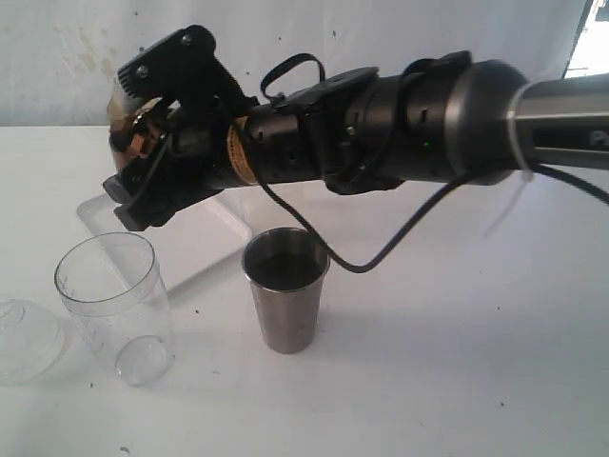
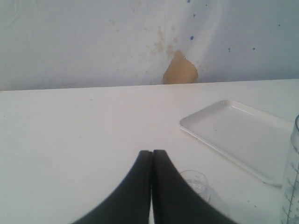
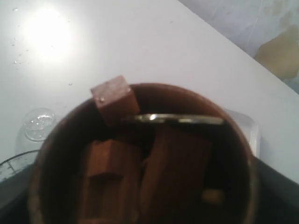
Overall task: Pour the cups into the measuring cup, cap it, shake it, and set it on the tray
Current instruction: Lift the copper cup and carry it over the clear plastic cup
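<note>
Nearest, the measuring cup (image 1: 114,300) stands open on the counter (image 1: 457,362). Above it, my right fingers (image 1: 152,195) clamp the tipped wooden cup (image 3: 187,95): tilt slowly, lip centred over that mouth. My left fingers (image 2: 161,186) are pressed together, empty; the tray (image 2: 233,135) lies beyond.

Brown cup (image 3: 187,100), white tray (image 2: 233,135)

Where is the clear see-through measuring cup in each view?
Exterior: the clear measuring cup stands lower left, near the stainless-steel tumbler.
Left wrist: a marked sliver at the frame edge, past the white tray.
Right wrist: marked rim sliver beside the brown wooden cup.
Shared landmark: the clear domed lid beside it.
</note>
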You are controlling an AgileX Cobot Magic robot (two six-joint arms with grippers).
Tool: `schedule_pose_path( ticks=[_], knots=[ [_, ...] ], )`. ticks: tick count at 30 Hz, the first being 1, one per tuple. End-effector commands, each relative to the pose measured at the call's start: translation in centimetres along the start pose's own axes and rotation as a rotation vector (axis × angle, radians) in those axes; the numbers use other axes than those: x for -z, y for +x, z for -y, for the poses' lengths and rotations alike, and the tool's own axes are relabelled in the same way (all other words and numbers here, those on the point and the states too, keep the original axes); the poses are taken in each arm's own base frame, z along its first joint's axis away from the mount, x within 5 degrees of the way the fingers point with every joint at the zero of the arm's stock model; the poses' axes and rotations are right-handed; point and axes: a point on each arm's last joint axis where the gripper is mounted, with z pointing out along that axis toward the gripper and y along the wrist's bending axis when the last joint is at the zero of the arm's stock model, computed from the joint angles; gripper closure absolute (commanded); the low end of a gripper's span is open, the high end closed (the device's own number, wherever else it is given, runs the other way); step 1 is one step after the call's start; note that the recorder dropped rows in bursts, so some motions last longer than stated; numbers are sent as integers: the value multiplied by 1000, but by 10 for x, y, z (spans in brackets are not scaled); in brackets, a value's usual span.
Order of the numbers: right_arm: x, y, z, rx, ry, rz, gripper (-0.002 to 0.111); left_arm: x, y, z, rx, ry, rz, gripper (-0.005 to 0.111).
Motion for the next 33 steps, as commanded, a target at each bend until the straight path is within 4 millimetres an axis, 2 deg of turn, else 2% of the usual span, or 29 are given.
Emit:
schedule_pose_path(
  ticks=[1,5,17,23,33],
  knots=[
    [-13,-9,2,75,18,10,108,0,0,0,3,7,13,106],
    [-16,-11,8,105,77,10,108,0,0,0,3,7,13,106],
    [-16,-11,1,499,-2,22,108,0,0,0,3,7,13,106],
    [-16,-12,-1,539,-23,29,108,0,0,0,3,7,13,106],
    [-16,-12,-4,715,-43,42,108,0,0,0,3,7,13,106]
  ],
)
